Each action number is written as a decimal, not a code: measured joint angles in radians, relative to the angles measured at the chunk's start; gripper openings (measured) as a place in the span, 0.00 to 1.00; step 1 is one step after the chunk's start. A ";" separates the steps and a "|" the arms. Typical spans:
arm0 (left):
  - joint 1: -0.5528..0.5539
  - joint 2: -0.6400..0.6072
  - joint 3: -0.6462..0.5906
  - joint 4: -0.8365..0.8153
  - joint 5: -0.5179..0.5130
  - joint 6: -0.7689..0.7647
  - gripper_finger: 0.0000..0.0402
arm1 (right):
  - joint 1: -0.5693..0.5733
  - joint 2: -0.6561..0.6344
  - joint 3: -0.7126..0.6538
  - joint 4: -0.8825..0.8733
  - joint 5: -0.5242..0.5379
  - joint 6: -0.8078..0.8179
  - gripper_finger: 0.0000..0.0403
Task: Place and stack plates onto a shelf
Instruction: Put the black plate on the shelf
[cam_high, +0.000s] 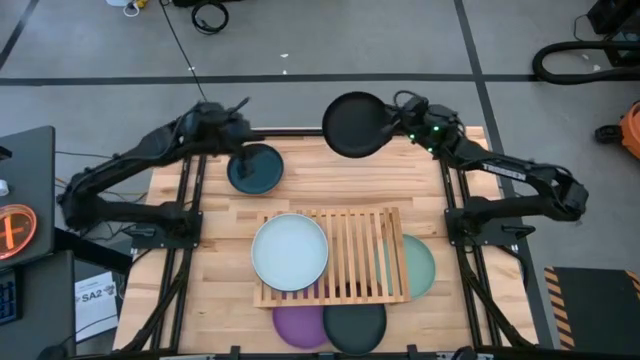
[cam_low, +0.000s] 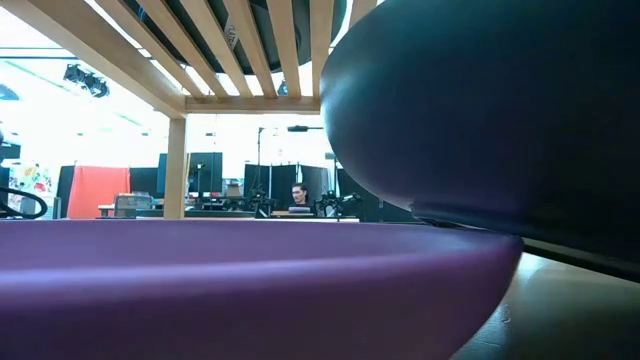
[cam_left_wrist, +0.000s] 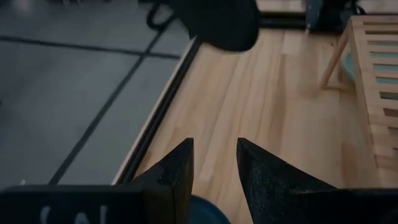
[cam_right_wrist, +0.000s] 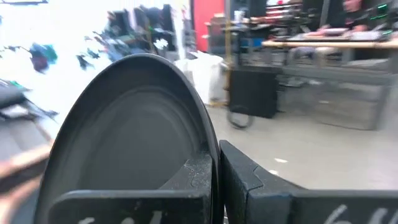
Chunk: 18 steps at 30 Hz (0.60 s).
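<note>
1. Your right gripper (cam_high: 392, 124) is clamped on the rim of the black plate (cam_high: 354, 125), holding it in the air over the table's far edge; in the right wrist view the plate (cam_right_wrist: 134, 130) stands on edge between the closed fingers.
2. Your left gripper (cam_high: 238, 152) sits at the far left of the table (cam_high: 220, 290), over the dark teal plate (cam_high: 256, 168). Its fingers (cam_left_wrist: 177, 171) stand apart, and only a sliver of that plate's rim shows between them; they are well above it, not touching it.
3. The shelf (cam_high: 350, 255) stands mid-table with the pale blue-white plate (cam_high: 289, 251) lying on its left half. The right half's slats are bare.
4. A mint green plate (cam_high: 420, 265) lies under the shelf's right end, partly sticking out.
5. At the near edge, a purple plate (cam_high: 298, 326) and another dark plate (cam_high: 356, 326) lie side by side, partly tucked under the shelf; they fill the low view.
6. Beyond the table, a person sits at distant desks.
</note>
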 joint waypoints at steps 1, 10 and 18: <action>0.002 -0.031 -0.046 0.045 0.000 0.000 0.32 | -0.006 -0.020 0.000 -0.008 -0.037 0.026 0.05; 0.001 -0.179 -0.330 0.241 0.001 -0.014 0.32 | -0.019 -0.161 0.000 -0.015 -0.478 0.391 0.05; 0.000 -0.183 -0.373 0.259 0.003 -0.015 0.32 | 0.076 -0.200 0.000 -0.013 -0.822 0.756 0.05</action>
